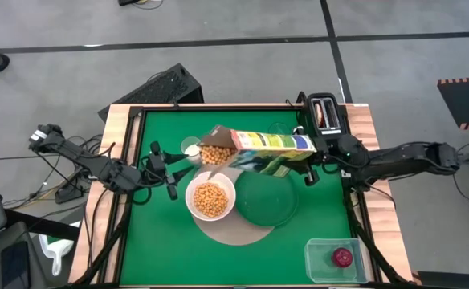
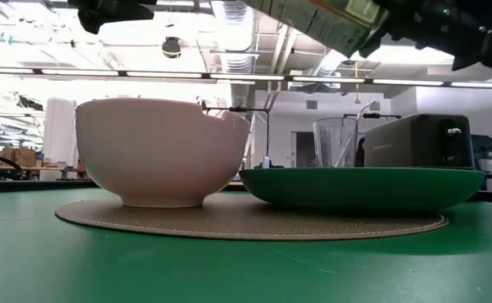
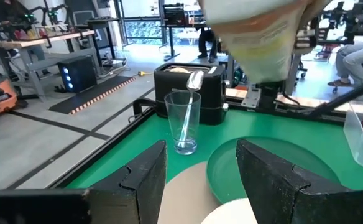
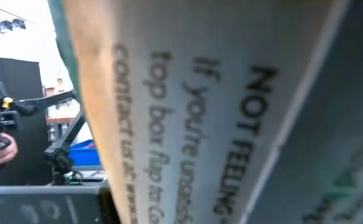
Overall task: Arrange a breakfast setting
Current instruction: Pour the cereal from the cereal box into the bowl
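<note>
A white bowl (image 1: 210,199) with cereal in it sits on the round tan mat (image 1: 238,229), beside the dark-green plate (image 1: 264,198). My right gripper (image 1: 307,154) is shut on the yellow-green cereal box (image 1: 263,146), which lies about level above the table; its open end (image 1: 215,152), with cereal showing inside, is just beyond the bowl's far rim. My left gripper (image 1: 167,172) is open and empty, left of the bowl. A spoon (image 3: 192,87) stands in a clear glass (image 3: 184,124) before the toaster. The red fruit (image 1: 343,257) lies in the clear tub. My right gripper holds the cereal box at its closed end (image 1: 300,146), toward the table's right, one finger on each side of the box's width. It comes level from the right. The box is lifted clear of the table, open end toward the left. In the right wrist view the box (image 4: 231,112) hides the fingers.
The black toaster (image 1: 324,112) stands at the far right corner, with the glass (image 1: 279,128) near it. A small pale round thing (image 1: 190,146) sits left of the box's open end. The clear tub (image 1: 319,261) is at the near right corner.
</note>
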Robot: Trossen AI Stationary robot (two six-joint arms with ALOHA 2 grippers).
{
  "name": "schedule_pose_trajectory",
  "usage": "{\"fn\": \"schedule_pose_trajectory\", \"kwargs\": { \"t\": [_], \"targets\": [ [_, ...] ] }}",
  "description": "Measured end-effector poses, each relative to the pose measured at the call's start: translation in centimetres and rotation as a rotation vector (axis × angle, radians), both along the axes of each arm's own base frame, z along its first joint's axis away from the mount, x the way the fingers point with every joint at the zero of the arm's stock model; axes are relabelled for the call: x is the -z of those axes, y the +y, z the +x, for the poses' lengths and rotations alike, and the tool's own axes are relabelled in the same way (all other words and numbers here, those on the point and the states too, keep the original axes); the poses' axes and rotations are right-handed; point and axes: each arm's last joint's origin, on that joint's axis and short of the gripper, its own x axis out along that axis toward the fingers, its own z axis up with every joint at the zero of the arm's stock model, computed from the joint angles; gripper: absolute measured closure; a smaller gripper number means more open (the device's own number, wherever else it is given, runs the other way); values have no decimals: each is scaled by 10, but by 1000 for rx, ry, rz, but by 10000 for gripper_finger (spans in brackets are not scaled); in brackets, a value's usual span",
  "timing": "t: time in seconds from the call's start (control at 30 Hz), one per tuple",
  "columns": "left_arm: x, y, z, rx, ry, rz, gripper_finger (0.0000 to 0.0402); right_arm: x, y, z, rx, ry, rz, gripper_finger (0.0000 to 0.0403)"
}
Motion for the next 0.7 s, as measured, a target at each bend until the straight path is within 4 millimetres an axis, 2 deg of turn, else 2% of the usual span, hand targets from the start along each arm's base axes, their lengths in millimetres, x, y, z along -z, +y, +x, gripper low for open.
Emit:
{"fn": "schedule_pose_trajectory", "kwargs": {
  "t": [0.17, 0.5, 0.57, 0.7],
  "targets": [
    [-6, 3, 2, 8, -14, -14, 174, 5, -6, 9, 12, -36, -4, 209],
    [-7, 14, 5, -49, -28, -38, 19, 19, -23, 25, 8, -141, 31, 209],
    [-7, 15, 6, -61, -30, -38, 7, 22, -27, 29, 5, -156, 45, 209],
    [-6, 16, 11, -72, -37, -33, 17, 28, -33, 45, 7, -119, 64, 209]
  ]
}}
